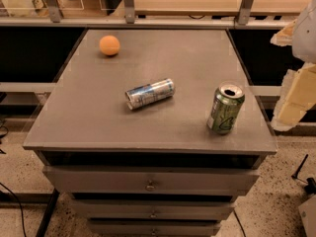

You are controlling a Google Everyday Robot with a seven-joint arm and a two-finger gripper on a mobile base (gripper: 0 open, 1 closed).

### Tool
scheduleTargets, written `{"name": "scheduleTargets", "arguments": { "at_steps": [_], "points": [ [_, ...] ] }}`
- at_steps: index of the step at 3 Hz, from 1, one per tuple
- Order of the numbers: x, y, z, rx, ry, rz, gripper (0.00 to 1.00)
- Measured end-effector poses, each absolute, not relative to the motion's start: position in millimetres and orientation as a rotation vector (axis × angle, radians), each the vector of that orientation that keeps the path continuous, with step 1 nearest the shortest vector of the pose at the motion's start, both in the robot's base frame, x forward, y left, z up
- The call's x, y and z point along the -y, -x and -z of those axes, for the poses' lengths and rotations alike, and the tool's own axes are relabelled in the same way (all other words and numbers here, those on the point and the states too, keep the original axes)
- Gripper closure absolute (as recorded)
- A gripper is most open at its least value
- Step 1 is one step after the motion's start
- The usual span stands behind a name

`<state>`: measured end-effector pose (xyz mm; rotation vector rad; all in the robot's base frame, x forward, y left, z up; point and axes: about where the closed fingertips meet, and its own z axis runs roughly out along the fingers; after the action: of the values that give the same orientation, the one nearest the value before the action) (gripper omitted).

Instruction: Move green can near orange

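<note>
A green aluminium soda can [225, 108] with pale yellowish markings and an open silver top stands upright on the flat grey top of a metal drawer cabinet [89, 117]. A slimmer silver-and-blue can [149, 93] lies on its side near the middle of that top and serves as the landmark here. The green can is to the right of the lying can and a little closer to the front edge, clearly apart from it. A small, smooth, round orange fruit [109, 45] sits to the left of the lying can and farther back, near the rear left corner, well apart from it. The robot's pale cream gripper [294, 100] hangs far to the right of the lying can, past the cabinet's right edge and beyond the green can, touching nothing. It is spread wide open.
</note>
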<state>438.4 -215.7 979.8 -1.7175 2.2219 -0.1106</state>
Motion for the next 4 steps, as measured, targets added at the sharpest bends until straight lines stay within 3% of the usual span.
{"name": "scheduleTargets", "arguments": {
  "at_steps": [2, 4],
  "points": [
    [212, -451, -963, -2.202, 1.688, 0.092, 0.00],
    [192, -467, -915, -2.204, 1.718, -0.070, 0.00]
  ]
}}
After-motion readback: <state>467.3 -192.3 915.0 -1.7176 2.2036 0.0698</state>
